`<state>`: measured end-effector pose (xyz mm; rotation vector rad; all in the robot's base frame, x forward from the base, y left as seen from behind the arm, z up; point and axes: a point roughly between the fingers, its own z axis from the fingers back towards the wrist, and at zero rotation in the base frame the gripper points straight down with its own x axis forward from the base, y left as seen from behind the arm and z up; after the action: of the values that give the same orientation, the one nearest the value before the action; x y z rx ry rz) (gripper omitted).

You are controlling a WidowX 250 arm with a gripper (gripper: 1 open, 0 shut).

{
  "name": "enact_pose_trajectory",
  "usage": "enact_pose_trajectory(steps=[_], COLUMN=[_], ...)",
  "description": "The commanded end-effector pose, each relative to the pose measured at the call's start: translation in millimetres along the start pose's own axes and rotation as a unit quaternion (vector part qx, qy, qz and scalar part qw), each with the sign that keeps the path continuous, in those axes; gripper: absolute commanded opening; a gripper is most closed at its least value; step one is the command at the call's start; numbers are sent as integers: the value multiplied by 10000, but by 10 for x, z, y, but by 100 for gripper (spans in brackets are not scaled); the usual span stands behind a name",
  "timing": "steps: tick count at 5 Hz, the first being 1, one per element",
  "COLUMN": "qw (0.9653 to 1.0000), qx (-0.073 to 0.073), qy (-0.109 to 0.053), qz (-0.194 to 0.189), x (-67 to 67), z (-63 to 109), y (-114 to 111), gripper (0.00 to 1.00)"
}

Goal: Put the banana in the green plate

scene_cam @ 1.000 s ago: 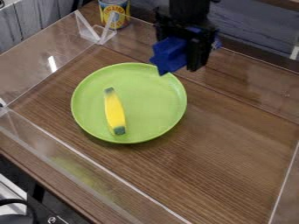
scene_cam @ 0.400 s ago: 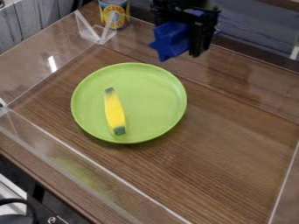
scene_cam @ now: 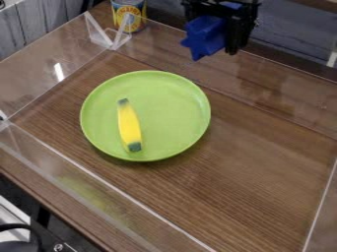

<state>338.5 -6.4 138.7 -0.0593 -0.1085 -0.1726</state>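
Now that I have lifted up and back from the green plate (scene_cam: 195, 98), my jaws (scene_cam: 222, 41) hang spread and empty. The banana (scene_cam: 128, 126) lies flat inside the plate, left of centre (nothing touches it), so the placing looks done.

End effector (scene_cam: 222, 34) height: higher than a second ago, its black body now partly cut off by the top edge of the view.
End effector position: shifted right and toward the back.
Gap to green plate (scene_cam: 188, 138): wider; the end effector, once over the plate's far rim, now hangs clear above and behind it.
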Motion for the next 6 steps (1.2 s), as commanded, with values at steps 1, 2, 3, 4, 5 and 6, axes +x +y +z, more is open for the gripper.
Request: enact_pose_trajectory(steps=[1, 2, 3, 4, 5, 6], qw=[9993, 9993, 9990, 9992, 9993, 9993], qx=[60, 96, 132, 129, 133, 119], qy=[-360, -351, -341, -322, -315, -323], qz=[-57, 106, 251, 218, 164, 117], x=[172, 224, 260, 240, 217, 45], z=[216, 168, 124, 2, -89, 30], y=[27, 26, 18, 106, 180, 263], gripper=[100, 0, 0, 0, 0, 0])
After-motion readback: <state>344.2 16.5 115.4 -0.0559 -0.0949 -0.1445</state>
